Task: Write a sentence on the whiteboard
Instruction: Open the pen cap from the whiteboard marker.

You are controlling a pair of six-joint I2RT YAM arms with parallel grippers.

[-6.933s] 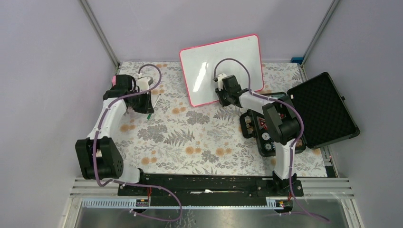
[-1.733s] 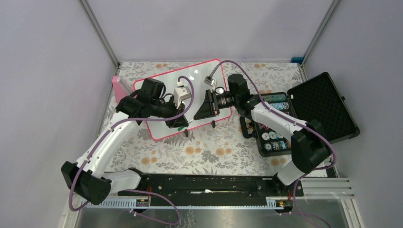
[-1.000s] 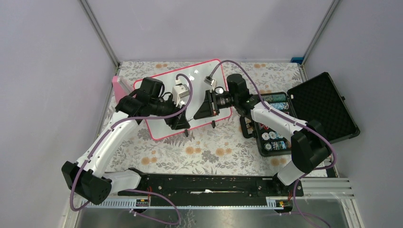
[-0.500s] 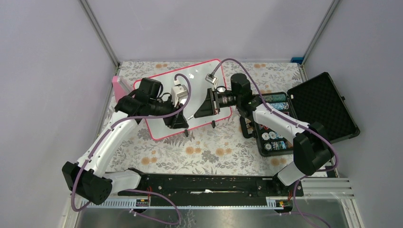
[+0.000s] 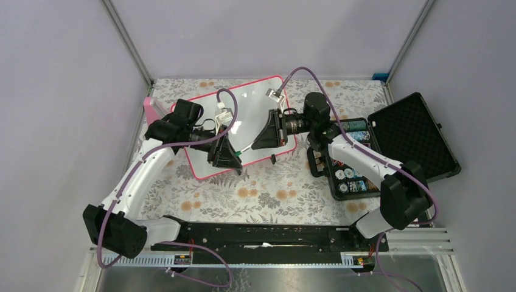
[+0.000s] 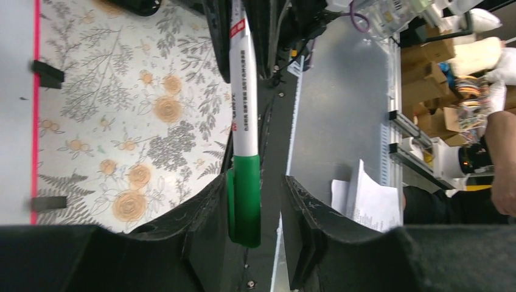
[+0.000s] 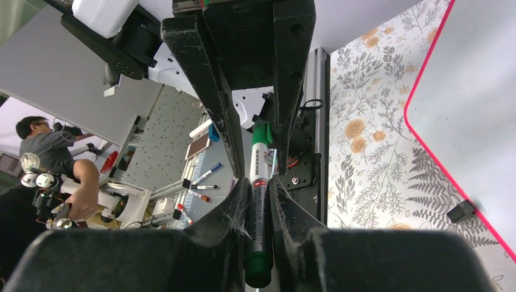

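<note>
Above the near edge of the large glossy white pink-framed whiteboard [image 5: 252, 112], blank on the floral cloth [image 5: 274, 188], our right gripper [image 7: 258, 188] pinches the white plastic marker [image 6: 243, 91]. Our left gripper [image 6: 255, 182] stands narrowly around its green cap [image 6: 246, 207], gap showing. Pulling now, we might slip off it.

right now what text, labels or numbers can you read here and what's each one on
Nothing is legible.
marker: red print along the white barrel, too small to read.
whiteboard: no writing visible.
black case: labels on its contents, too blurred to read.
</note>
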